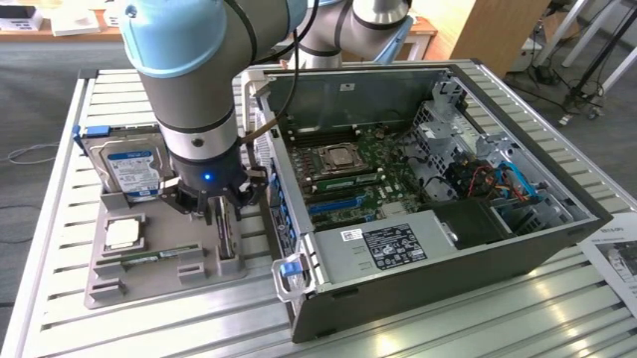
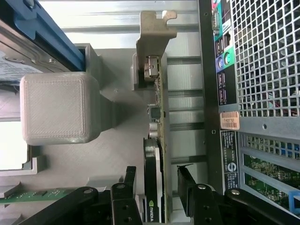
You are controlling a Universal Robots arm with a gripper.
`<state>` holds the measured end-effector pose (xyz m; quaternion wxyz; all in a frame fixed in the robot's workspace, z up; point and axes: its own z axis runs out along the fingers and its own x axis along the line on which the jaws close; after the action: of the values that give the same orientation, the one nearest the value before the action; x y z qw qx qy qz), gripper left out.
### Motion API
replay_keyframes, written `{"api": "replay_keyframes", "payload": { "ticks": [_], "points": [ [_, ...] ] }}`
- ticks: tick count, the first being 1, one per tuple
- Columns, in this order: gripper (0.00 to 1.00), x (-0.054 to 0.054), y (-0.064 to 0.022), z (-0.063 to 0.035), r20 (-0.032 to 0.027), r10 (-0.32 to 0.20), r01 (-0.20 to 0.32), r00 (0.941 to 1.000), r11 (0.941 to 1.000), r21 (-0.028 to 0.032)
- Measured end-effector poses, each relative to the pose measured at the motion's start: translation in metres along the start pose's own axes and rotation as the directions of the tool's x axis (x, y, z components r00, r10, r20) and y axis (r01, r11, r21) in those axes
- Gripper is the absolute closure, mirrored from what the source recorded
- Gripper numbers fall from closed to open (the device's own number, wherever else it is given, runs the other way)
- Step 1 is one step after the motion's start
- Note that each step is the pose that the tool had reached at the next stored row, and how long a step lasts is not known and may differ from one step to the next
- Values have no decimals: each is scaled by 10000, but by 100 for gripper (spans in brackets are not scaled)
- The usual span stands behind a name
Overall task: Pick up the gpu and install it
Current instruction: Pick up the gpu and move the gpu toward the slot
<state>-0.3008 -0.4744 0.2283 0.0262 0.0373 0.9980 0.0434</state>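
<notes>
The graphics card (image 1: 226, 237) stands on its long edge in a slot of the grey holder tray (image 1: 110, 287), on the side of the tray nearest the computer case (image 1: 518, 246). In the wrist view the graphics card (image 2: 161, 110) shows edge-on, with its green board, its black cover and its metal end bracket (image 2: 154, 33) at the end away from the gripper.

The gripper (image 1: 221, 212) is lowered over the card with its jaws spread wide. In the wrist view the gripper (image 2: 157, 180) has 1 black finger (image 2: 129, 180) on each side of the card, with a gap showing between each finger and the card, so it has hold of nothing.

On the same tray, toward the exterior view's left, a hard drive (image 1: 130, 168) with a blue and white label stands upright at the far end. A square processor chip (image 1: 121, 233) lies nearer, and a narrow green memory stick (image 1: 149, 259) lies nearer again.

To the exterior view's right of the tray, just beside it, the computer case lies on its side with the panel off. Its motherboard (image 1: 368, 179) and power supply (image 1: 393, 242) are exposed. Tray and case both rest on a slatted metal table (image 1: 478, 321)
</notes>
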Motion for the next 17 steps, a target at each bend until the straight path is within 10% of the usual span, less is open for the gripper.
{"api": "replay_keyframes", "payload": {
  "ticks": [5, 17],
  "points": [
    [51, 0, -1, 13, -137, 9, -9, 9999, 10000, 33],
    [66, -11, -1, 17, -135, 9, -8, 9999, 10000, 32]
  ]
}}
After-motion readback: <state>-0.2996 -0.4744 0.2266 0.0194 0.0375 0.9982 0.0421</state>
